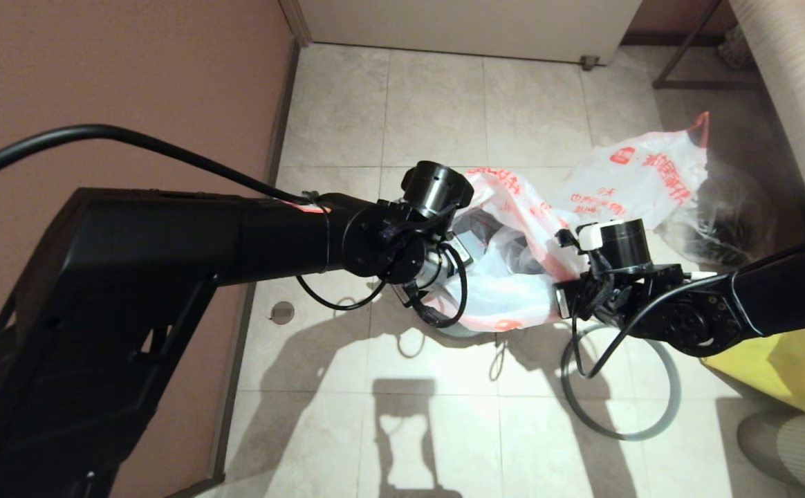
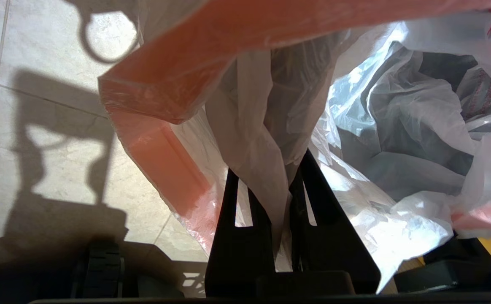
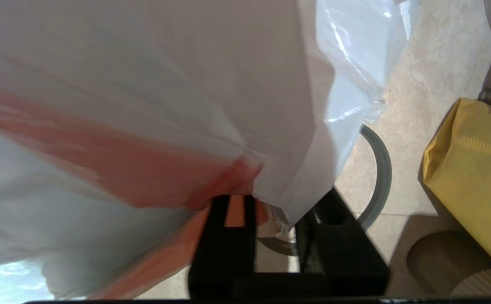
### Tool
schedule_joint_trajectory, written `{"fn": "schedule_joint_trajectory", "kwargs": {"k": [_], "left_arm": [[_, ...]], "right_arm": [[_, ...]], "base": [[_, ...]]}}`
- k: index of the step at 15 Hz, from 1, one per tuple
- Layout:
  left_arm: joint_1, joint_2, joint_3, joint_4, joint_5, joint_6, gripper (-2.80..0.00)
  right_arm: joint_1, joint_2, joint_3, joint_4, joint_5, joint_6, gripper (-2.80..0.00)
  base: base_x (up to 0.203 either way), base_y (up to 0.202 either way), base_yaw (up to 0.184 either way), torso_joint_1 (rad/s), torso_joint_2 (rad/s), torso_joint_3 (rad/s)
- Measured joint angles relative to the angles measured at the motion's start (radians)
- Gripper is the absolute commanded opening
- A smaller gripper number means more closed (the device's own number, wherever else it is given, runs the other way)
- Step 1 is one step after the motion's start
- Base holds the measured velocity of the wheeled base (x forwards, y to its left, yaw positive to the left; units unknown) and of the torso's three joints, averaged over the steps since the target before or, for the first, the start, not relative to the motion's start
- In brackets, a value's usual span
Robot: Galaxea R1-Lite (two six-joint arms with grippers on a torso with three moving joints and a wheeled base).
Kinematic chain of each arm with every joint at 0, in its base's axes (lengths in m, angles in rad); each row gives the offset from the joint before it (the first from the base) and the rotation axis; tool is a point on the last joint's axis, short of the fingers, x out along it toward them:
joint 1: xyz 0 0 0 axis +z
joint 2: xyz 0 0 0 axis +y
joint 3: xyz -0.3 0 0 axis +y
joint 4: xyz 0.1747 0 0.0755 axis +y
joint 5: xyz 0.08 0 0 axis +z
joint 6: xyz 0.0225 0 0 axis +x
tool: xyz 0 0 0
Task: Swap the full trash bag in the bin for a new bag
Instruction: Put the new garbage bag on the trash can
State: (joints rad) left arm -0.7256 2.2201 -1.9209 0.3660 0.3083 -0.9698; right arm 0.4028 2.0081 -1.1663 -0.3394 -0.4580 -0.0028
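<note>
The new bag, thin white plastic with red print and red-edged handles, hangs stretched between my two grippers at the middle of the floor. My left gripper is shut on a fold of its film, with the fingers pressed close on the plastic. My right gripper is slightly open at the opposite edge, where the bag's creases gather at its fingers. The bin is mostly hidden under the bag; its dark inside shows through the mouth. The full trash bag lies behind on the right.
The bin's grey ring lies on the tiles under my right arm. A clear bag with dark contents sits next to the full bag. A big yellow bag stands at the right. A brown wall runs along the left.
</note>
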Motion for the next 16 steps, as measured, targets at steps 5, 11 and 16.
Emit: {"fn": "schedule_joint_trajectory", "kwargs": {"k": [5,11,16], "left_arm": [[0.006,-0.001,-0.003,-0.001,-0.003,0.0,-2.8],[0.008,0.003,-0.004,0.0,-0.002,0.0,-2.8],[0.009,0.004,-0.004,0.001,-0.002,0.0,-2.8]], "right_arm": [[0.009,-0.089,0.098,0.022,-0.01,0.002,0.0],[0.028,-0.264,0.152,0.214,0.05,0.126,0.0],[0.073,-0.353,0.166,0.305,0.129,0.222,-2.8]], "base": [[0.0,0.0,0.0,0.0,0.0,0.0],[0.0,0.0,0.0,0.0,0.0,0.0],[0.0,0.0,0.0,0.0,0.0,0.0]]}}
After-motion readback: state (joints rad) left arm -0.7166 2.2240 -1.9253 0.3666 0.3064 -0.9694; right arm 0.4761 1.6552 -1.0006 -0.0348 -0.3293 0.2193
